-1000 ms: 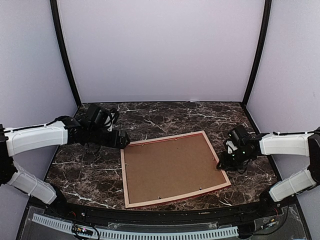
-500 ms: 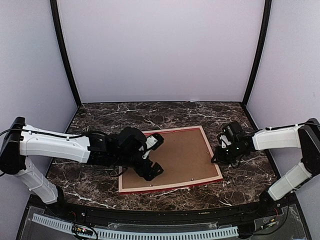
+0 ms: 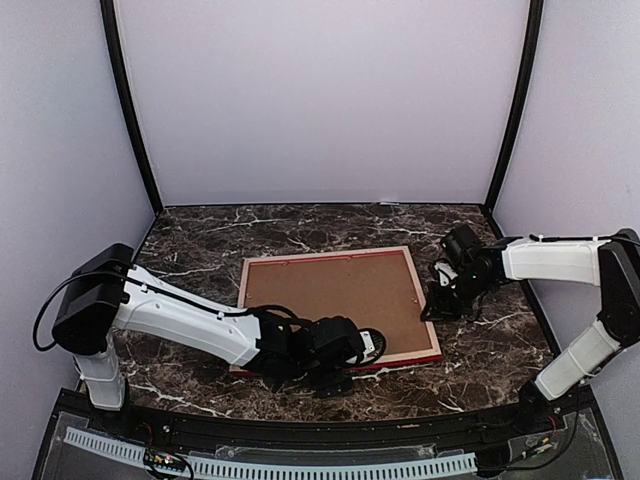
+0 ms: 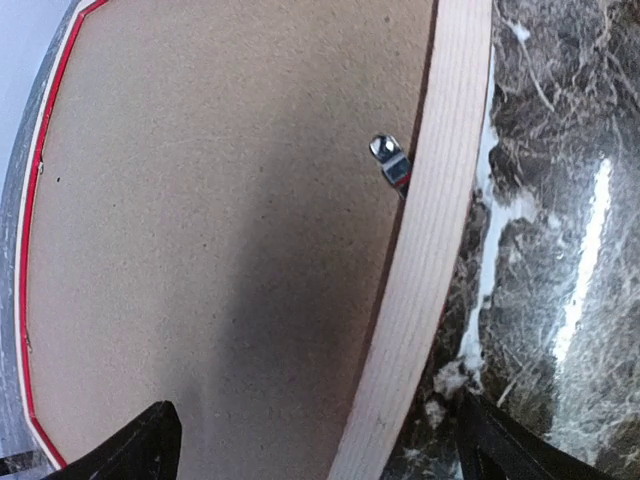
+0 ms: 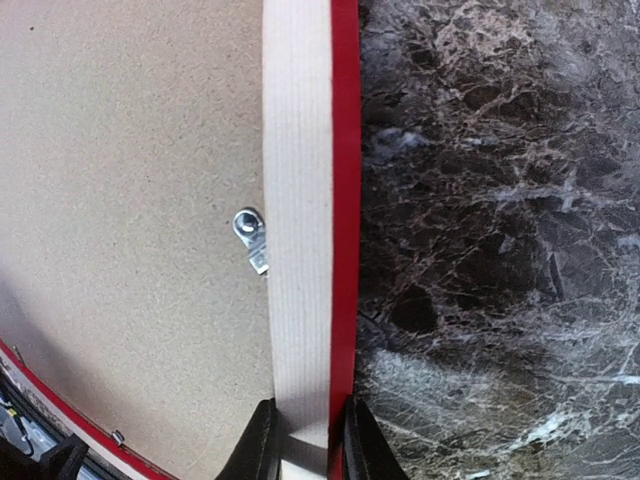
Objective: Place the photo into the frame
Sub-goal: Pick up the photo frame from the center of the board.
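The frame (image 3: 330, 253) lies face down on the table (image 3: 200, 240), pale wood back upward, with the brown backing board (image 3: 335, 295) seated inside it. The photo, if already in, is hidden beneath and cannot be confirmed. The right jaws pinch the frame's right rail, most likely to steady it against sliding. The left jaws stand wide open astride the near rail, gripping nothing, close to a small metal clip (image 4: 390, 160) — probably placed there to turn it and lock the board.

Top cam overhead; wrist cams near frame (image 5: 300, 200)
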Available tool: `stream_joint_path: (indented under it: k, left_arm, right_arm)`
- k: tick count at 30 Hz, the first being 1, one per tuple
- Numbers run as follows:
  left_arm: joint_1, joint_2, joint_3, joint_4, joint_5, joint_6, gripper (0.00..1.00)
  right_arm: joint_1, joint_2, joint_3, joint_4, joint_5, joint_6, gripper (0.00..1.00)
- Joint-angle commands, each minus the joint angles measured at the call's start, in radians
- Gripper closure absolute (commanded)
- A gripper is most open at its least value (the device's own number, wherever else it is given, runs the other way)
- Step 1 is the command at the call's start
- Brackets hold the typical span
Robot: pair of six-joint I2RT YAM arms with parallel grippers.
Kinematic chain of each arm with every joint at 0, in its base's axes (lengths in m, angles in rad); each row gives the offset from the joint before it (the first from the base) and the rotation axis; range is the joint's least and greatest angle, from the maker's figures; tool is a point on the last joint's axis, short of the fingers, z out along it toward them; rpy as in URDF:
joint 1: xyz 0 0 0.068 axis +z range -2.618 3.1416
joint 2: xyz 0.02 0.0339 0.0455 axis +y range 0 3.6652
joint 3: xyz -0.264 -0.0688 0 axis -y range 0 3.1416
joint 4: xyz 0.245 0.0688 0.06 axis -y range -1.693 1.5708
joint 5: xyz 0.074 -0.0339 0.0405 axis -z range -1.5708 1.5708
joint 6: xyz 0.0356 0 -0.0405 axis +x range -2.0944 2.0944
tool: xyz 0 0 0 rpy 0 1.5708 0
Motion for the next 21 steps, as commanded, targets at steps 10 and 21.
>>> stream_joint_path:
  k: [10,21]
  left_arm:
    - [-0.062,0.012,-0.090,0.029,-0.362,0.129,0.03]
    - [-0.080,-0.093,-0.175,0.076,-0.370,0.122,0.18]
  right_arm:
    - [-0.002,-0.061,0.128,-0.099,-0.211,-0.026,1.00]
    - [-0.002,-0.026,0.115,-0.091,-0.201,-0.037,0.89]
